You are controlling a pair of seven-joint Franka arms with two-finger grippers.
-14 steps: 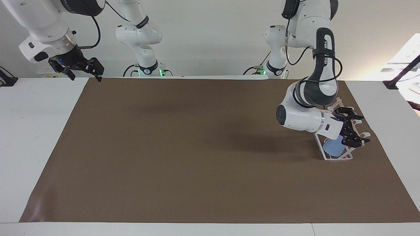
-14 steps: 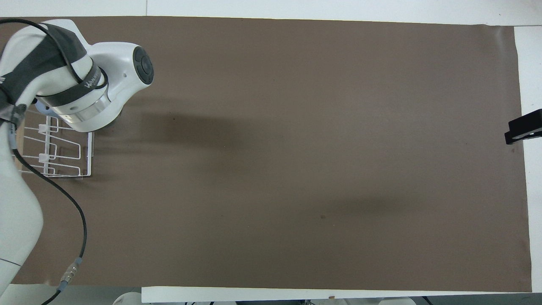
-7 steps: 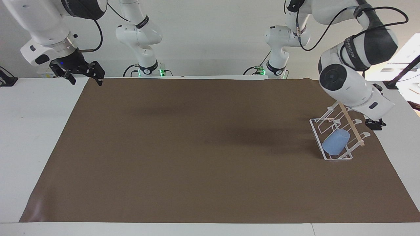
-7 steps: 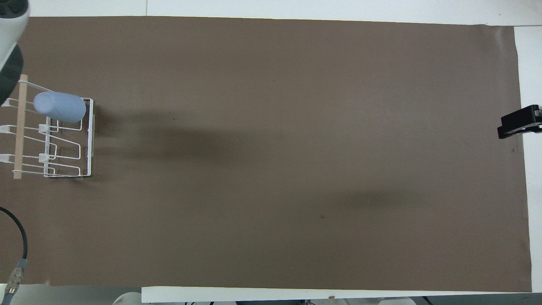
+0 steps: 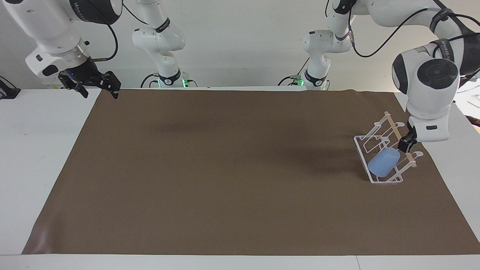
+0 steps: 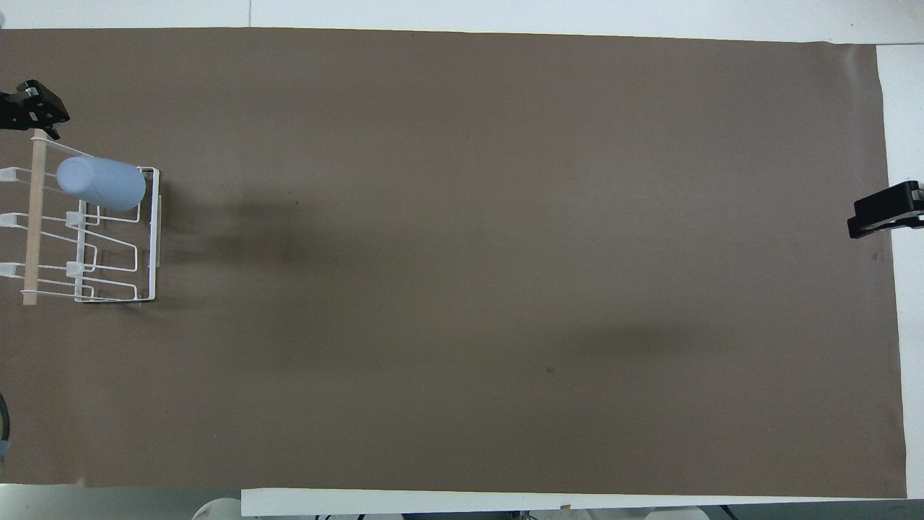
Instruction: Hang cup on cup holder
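Observation:
The light-blue cup (image 5: 383, 162) sits tilted over a slanted prong of the white wire cup holder (image 5: 363, 159), at the holder's end farther from the robots. It also shows in the overhead view (image 6: 101, 184), rim toward the base frame (image 6: 154, 238). The wooden rod (image 6: 32, 217) runs across the holder's top. My left gripper (image 5: 407, 144) hangs raised over the rod's end by the cup, apart from the cup; only a black tip (image 6: 29, 108) shows from above. My right gripper (image 5: 98, 92) waits open and empty over the mat's edge at the right arm's end.
A brown mat (image 5: 225, 168) covers most of the white table (image 5: 37, 150). The holder stands near the mat's edge at the left arm's end. The right gripper's tip (image 6: 884, 209) shows at the mat's edge in the overhead view.
The left arm has turned its wrist, its open gripper staying nearly in place. The cup stays on the prong. The right gripper has barely moved.

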